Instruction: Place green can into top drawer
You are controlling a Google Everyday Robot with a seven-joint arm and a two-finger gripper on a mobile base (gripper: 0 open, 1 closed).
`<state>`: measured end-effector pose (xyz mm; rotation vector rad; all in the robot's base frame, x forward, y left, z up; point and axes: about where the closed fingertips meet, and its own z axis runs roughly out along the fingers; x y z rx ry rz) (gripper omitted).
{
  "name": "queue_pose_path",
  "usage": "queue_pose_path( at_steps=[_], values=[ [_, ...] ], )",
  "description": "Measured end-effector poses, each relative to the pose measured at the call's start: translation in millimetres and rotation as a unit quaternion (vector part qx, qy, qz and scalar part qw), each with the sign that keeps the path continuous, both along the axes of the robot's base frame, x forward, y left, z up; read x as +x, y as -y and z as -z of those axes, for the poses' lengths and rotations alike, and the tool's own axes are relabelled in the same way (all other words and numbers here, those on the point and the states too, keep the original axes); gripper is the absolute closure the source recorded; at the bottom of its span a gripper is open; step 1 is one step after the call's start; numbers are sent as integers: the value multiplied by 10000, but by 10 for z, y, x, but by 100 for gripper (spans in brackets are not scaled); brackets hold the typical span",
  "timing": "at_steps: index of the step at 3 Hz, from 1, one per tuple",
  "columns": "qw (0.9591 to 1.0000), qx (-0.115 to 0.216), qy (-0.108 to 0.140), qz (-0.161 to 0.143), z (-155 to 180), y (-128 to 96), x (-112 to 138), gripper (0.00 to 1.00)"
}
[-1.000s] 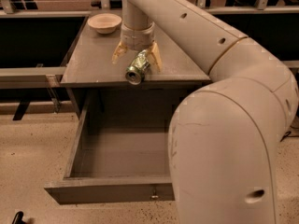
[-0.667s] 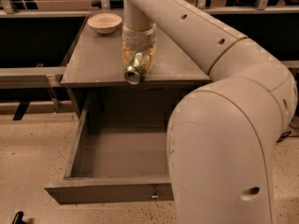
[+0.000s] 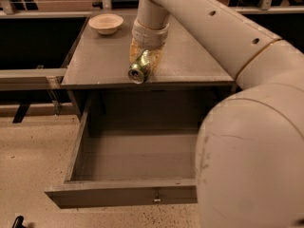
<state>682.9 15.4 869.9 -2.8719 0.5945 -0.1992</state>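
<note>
The green can (image 3: 140,67) lies on its side on the grey cabinet top (image 3: 190,56), near its front edge, with its shiny round end facing me. My gripper (image 3: 145,60) comes down from above and is shut on the can, its pale yellowish fingers (image 3: 134,54) pressed to both sides of it. The top drawer (image 3: 133,194) stands pulled out below the cabinet top. Its inside is bare and its small metal knob (image 3: 156,201) shows on the front panel.
A beige bowl (image 3: 106,23) sits at the back left of the cabinet top. My big white arm (image 3: 251,137) fills the right side and hides the drawer's right end. A grey rail (image 3: 28,74) runs to the left. Speckled floor lies below.
The fingers were spread wide around the can a second ago and have closed onto it. The can has shifted slightly but stays on the cabinet top.
</note>
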Motion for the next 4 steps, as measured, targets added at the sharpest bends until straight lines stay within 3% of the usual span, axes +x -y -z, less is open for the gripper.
queue_pose_path(
  at_steps=[1, 2, 3, 4],
  values=[
    [9950, 350, 345, 872, -251, 152, -212, 100],
    [9822, 339, 612, 1742, -185, 385, -418, 100],
    [9675, -11, 81, 2529, 398, 524, -585, 100],
    [9186, -200, -1144, 3778, 1193, 542, -806, 100]
  ],
)
